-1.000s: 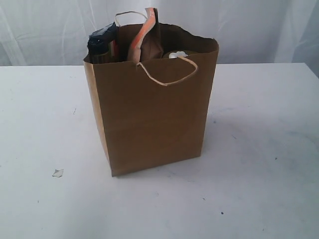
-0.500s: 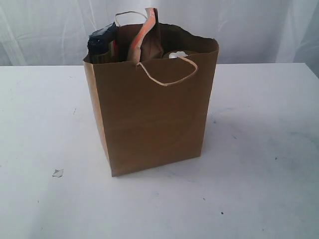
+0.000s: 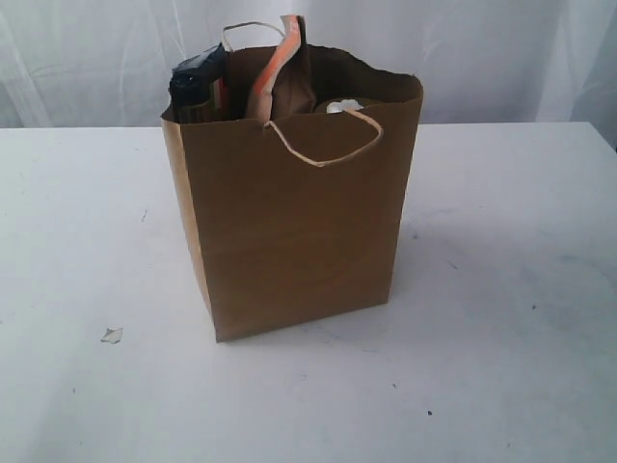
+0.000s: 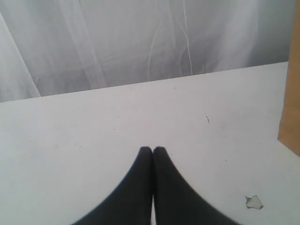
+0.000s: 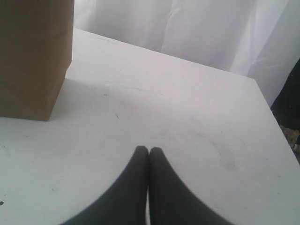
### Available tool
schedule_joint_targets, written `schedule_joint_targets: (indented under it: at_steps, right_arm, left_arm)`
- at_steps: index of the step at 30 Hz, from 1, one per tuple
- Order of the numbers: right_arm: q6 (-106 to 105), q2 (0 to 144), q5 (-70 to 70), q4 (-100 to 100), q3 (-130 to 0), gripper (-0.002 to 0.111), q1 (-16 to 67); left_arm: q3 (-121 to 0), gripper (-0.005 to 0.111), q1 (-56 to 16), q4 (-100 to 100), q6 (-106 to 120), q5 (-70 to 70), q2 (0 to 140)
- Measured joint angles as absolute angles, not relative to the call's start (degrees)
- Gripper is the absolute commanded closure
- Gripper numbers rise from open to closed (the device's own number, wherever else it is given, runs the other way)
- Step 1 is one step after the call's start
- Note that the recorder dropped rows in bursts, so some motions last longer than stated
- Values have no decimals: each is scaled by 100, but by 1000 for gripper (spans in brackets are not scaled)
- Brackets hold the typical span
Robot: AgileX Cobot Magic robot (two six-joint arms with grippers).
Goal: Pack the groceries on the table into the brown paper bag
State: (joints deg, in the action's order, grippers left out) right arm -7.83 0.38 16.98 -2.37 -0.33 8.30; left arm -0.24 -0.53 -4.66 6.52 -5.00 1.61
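Brown kraft paper is what I'd be dealing with: the paper bag (image 3: 299,231) stands upright near the middle of the white tabletop (image 3: 501,338), mouth open, and I see no groceries lying loose around it. Poking above the rim are a dark-topped packet (image 3: 198,82) at the left corner, an orange-and-white packet (image 3: 277,68) leaning beside it, and something pale and round (image 3: 339,106) that I can't identify. I judge the packing done, or nearly so.

Both arms are clear of the bag. The left tool (image 4: 153,150) has its fingers pressed together over bare tabletop, holding nothing, and the right tool (image 5: 148,150) is the same on the other side. A small torn scrap (image 3: 112,335) lies off to the left of the bag.

If I had to move the bag, I'd expect it to be bottom-heavy, with thin walls that crease and could tear at the rim. The front cord handle (image 3: 326,145) looks the safest place to take hold, lifting straight up, since the tall packets might tip out.
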Motion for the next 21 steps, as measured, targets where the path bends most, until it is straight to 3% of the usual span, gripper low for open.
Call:
schedule_joint_targets:
  at_steps: [21]
  right_arm:
    - [-783, 38, 1698, -237, -33, 108, 830]
  left_arm:
    - [-20, 107, -53, -446, 0, 0, 82]
